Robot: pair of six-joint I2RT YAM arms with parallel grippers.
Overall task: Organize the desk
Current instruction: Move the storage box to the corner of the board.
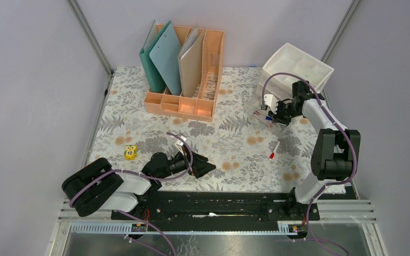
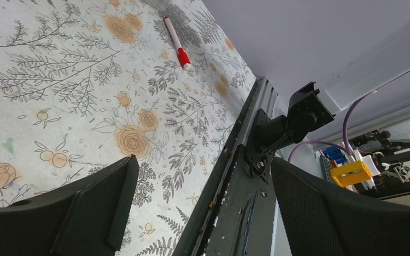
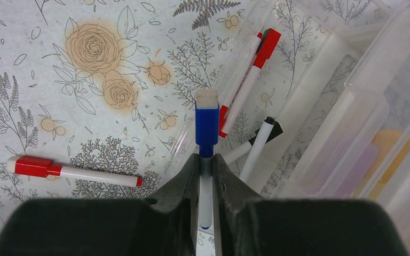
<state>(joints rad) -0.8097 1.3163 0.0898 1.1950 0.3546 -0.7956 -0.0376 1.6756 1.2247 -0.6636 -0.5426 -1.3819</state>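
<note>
**Grip.** The right gripper (image 3: 206, 162) is clenched on a blue-capped marker (image 3: 206, 125), its 2 fingers pinching the white barrel just below the cap. The left gripper (image 2: 203, 165) is spread wide and holds nothing.

**Location.** The desk (image 1: 235, 133) carries a peach file rack (image 1: 184, 101) at the back and a white drawer unit (image 1: 298, 69) at the back right corner. The right gripper hangs just in front of that unit. The left gripper hangs over the near middle of the desk, well apart from it.

**Governing relation.** In the right wrist view the marker's long axis runs in line with the fingers, cap leading and pointing straight away from the palm. A clear drawer (image 3: 299, 101) lies ahead and to the right of the fingers. It already holds 2 red-capped markers (image 3: 251, 74) and 1 black-capped marker (image 3: 259, 141), all lying roughly along the drawer's length. The blue cap sits about over the drawer's near rim. We cannot tell how far above it the cap sits.

**Judgement.** We judge the step in hand to be depositing this marker. The move calls for a short carry forward and right until the whole barrel clears the rim, then a release.

**Outstanding.** 1 loose red-capped marker (image 1: 274, 150) lies on the cloth, nearer the right arm. A yellow owl figure (image 1: 131, 152) lies nearer the left.
</note>
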